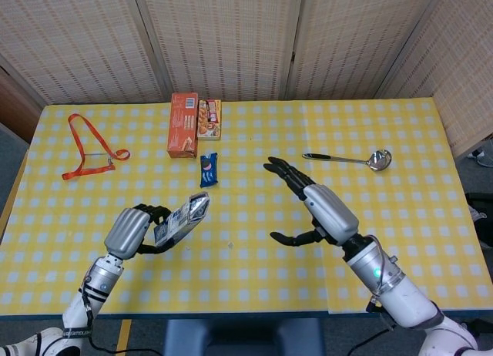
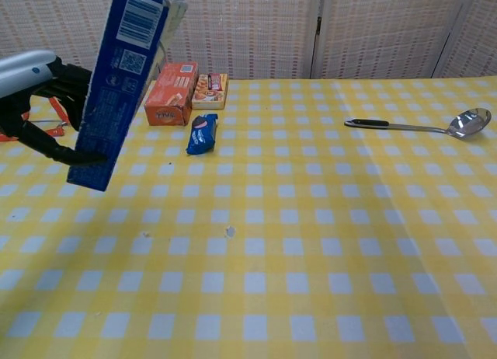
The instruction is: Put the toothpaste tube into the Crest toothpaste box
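My left hand [image 1: 132, 230] [image 2: 35, 87] grips the blue Crest toothpaste box [image 1: 182, 218] [image 2: 124, 79] by its lower end and holds it nearly upright above the table's front left, open flaps at the top. The toothpaste tube is not visible; it is hidden inside the box. My right hand [image 1: 320, 208] hovers open over the table's middle right, fingers spread, holding nothing. It does not show in the chest view.
On the yellow checked table [image 1: 400, 217] lie an orange snack box [image 1: 183, 125] [image 2: 171, 93] with a smaller packet [image 1: 209, 119] beside it, a blue wrapper [image 1: 208, 169] [image 2: 201, 133], an orange strap [image 1: 86, 149] at far left and a metal ladle [image 1: 350, 159] [image 2: 423, 125] at right.
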`<act>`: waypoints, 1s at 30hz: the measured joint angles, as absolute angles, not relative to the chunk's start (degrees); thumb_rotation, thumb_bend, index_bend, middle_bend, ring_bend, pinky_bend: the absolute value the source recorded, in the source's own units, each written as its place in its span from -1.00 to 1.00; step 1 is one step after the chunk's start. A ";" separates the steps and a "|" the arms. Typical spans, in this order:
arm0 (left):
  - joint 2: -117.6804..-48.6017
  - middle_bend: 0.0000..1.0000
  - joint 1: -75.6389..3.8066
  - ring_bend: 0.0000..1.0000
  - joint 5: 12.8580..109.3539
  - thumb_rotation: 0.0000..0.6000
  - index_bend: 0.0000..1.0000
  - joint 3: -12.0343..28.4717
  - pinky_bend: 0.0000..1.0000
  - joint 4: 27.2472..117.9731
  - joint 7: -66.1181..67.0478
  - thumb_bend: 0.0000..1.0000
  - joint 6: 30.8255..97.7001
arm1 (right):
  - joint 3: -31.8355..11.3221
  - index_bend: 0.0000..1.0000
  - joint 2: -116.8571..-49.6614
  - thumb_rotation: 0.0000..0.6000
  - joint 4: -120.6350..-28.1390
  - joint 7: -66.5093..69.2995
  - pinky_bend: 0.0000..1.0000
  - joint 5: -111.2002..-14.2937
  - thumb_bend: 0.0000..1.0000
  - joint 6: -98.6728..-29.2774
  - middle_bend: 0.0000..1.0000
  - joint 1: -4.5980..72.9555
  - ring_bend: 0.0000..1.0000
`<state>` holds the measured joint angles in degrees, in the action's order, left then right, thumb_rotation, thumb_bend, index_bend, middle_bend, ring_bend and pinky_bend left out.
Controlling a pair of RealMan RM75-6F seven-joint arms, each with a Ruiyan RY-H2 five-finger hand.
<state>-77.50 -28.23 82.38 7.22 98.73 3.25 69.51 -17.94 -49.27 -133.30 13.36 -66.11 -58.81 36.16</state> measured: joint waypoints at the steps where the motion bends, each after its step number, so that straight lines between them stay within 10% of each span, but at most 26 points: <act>1: -77.26 0.39 -28.18 0.11 82.23 1.00 0.29 7.36 -0.04 98.50 3.01 -0.36 69.58 | -17.24 -1.00 -48.61 1.00 -132.39 14.56 -0.91 -68.68 -0.47 -59.35 -1.00 34.45 -1.00; 11: -76.24 0.39 -27.86 0.11 80.62 1.00 0.29 6.27 -0.04 93.81 6.25 -0.36 68.19 | -6.32 -1.00 -45.68 1.00 -114.66 16.22 -1.00 -85.97 -0.47 -63.26 -1.00 22.69 -1.00; 30: -83.02 0.39 -25.89 0.10 81.54 1.00 0.27 0.85 -0.04 80.15 19.42 -0.36 67.50 | -1.14 -1.00 -58.35 1.00 -100.93 0.78 -1.00 -84.52 -0.47 -72.18 -1.00 13.78 -1.00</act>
